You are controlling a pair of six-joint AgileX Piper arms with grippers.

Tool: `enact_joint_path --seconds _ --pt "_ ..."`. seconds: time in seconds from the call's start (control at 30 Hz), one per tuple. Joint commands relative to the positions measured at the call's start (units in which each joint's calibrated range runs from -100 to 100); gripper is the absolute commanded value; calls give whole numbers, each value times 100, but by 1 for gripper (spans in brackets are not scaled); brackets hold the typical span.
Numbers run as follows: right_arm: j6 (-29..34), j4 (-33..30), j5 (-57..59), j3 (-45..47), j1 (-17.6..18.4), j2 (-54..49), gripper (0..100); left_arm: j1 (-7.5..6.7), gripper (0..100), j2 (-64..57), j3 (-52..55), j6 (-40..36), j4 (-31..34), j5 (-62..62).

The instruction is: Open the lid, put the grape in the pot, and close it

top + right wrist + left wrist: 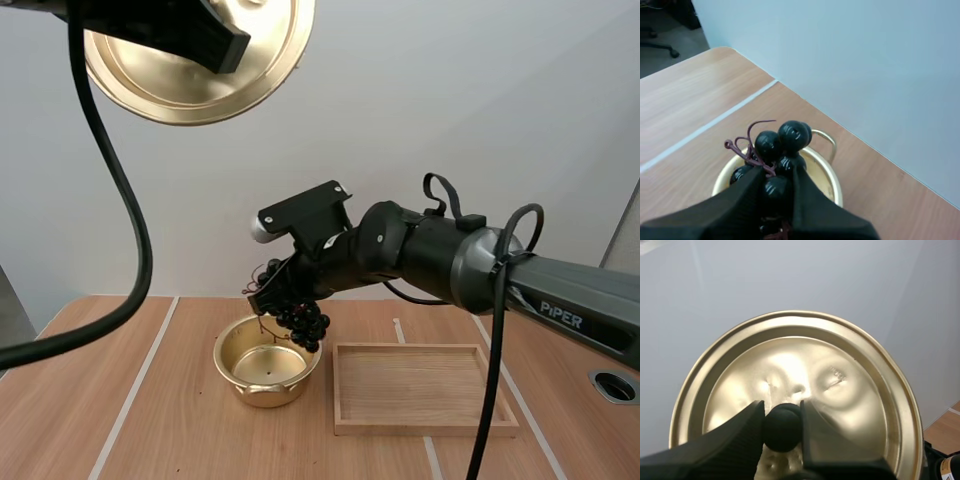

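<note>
high view first: your left tool (782, 421) is up at eleven o'clock with the gold lid (190, 85) tipped on edge, well clear of everything below. left wrist view tells you why it hangs like that: the two fingers are closed narrow on the black knob (782, 430), pinching it from nine and three, so the lid dangles off the knob. parked high and off to the side, it leaves the pot's mouth free, and that looks like the whole point.

now the right side. your right tool (776, 176) is clamped on the bunch of grapes (300, 318), with berries and the reddish stem poking out past the tips. the bunch hangs over the gold pot (265, 388), just above its one o'clock rim, not yet inside as far as you can judge from here. the pot stands open and empty on the counter (150, 400), with the wooden tray (425, 385) just beside it at three o'clock, bare.

so the lid is off and the drop is the step in hand. you probably want the bunch a touch nearer the pot's centre before letting go, since berries by the rim could catch or spill onto the counter. closing comes after.
</note>
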Motion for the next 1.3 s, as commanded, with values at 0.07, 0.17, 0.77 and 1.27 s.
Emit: enact_joint_path --seconds 0.07,0.17,0.77,1.27 --pt "-83 26 -107 -387 255 462 0 -29 0 -40 -40 -59 64 -83" --pt "-83 -27 -124 -510 264 858 0 -29 0 -40 -40 -59 79 -83" --pt "-32 -419 341 -525 264 2034 85 -29 0 -40 -40 -59 557 -67" --pt "555 -1111 2214 -525 -44 297 99 -29 0 -17 -40 -248 607 -65"
